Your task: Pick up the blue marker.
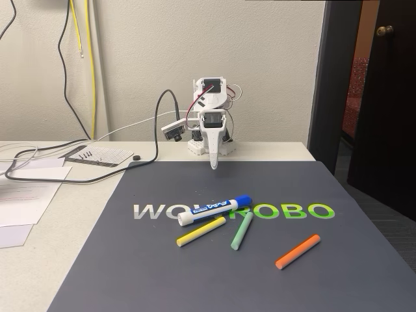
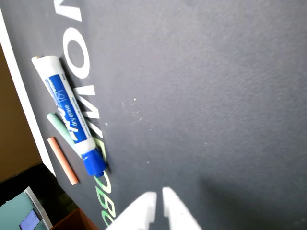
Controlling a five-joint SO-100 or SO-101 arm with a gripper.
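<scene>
White two-finger gripper (image 2: pixel 159 197) hangs nearly closed and empty above the dark grey mat (image 2: pixel 216 96), approach barely begun; thick white-barrelled, blue-capped marker (image 1: pixel 214 210) lies ahead on the lettering, calling for wider jaws.

Office or lab workspace. Indicators in the fixed view: white desk (image 1: pixel 78 214) against a plain wall, loose papers (image 1: pixel 26 195), trailing black and yellow cables (image 1: pixel 78 78), printed dark mat (image 1: pixel 214 260), dark door (image 1: pixel 383 97) at right.
</scene>
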